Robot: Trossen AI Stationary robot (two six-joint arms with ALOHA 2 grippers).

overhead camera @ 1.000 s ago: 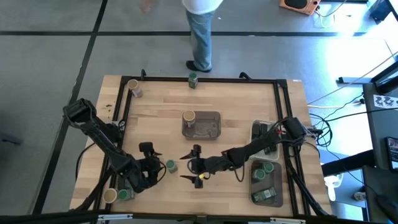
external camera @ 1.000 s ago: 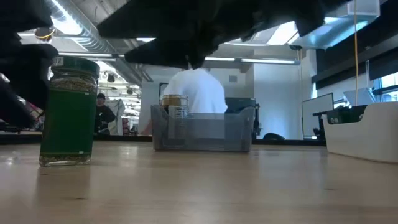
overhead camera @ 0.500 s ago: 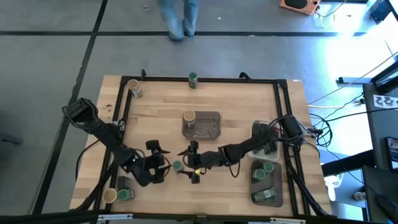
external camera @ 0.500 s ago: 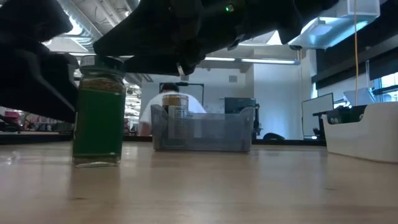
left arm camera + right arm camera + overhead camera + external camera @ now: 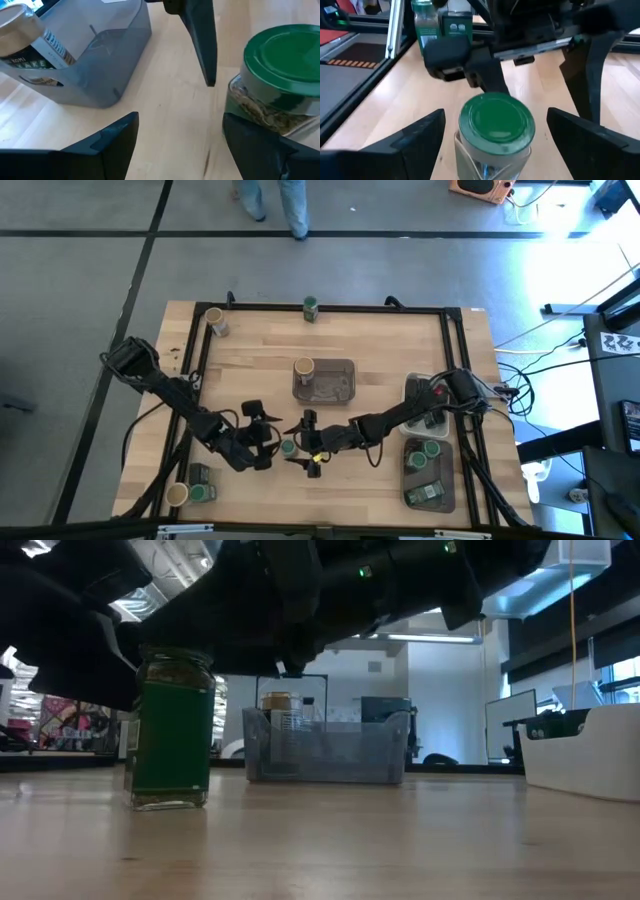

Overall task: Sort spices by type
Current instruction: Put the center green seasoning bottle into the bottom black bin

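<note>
Your right gripper [image 5: 308, 448] stands with its jaws spread wide around a green-lidded spice jar [image 5: 288, 447], which sits upright on the wooden table [image 5: 380, 370] between the fingers with a gap on each side. Your left gripper [image 5: 268, 438] faces it from the opposite side, jaws also parted, one fingertip [image 5: 250, 145] beside the jar's glass; whether it touches cannot be told. Just beyond the jaws stands a grey tray [image 5: 335, 385] holding a tan-lidded jar [image 5: 303, 367]. Farther out, a tray [image 5: 428, 472] on your right holds green-lidded jars [image 5: 431, 449] and a dark tin [image 5: 430, 496]; other jars wait at the table's corners.
</note>
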